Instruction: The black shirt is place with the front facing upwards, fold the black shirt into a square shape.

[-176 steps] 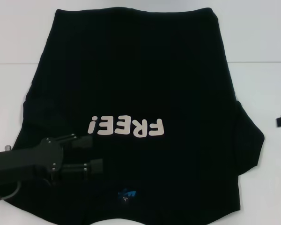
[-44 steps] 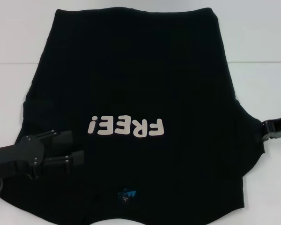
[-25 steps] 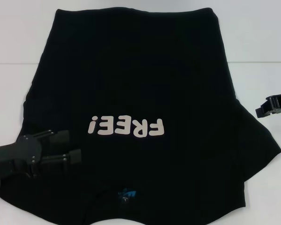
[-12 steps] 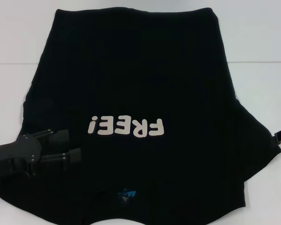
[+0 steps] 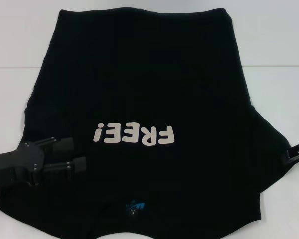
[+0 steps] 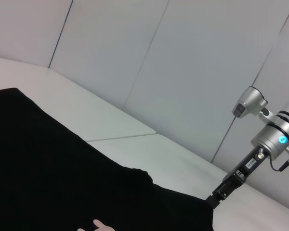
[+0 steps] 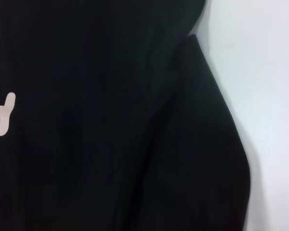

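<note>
The black shirt (image 5: 139,74) lies flat on the white table, front up, with pale "FREE!" lettering (image 5: 134,134) and a small blue neck label (image 5: 134,206) near the front edge. My left gripper (image 5: 72,154) hovers open over the shirt's left sleeve area, with nothing between its fingers. At the far right my right gripper (image 5: 296,153) touches the tip of the spread right sleeve. In the left wrist view the right arm (image 6: 260,149) reaches down to the shirt's (image 6: 38,168) edge. The right wrist view shows the sleeve (image 7: 202,144) and part of the lettering (image 7: 2,115).
The white table (image 5: 279,50) shows bare on both sides of the shirt and beyond its hem. A seam line crosses the tabletop (image 5: 274,66). Grey wall panels (image 6: 192,62) stand behind the table.
The right sleeve has been drawn outward and lies wider. My right gripper rose, then came back down to the sleeve tip. My left gripper slid left off the chest area.
</note>
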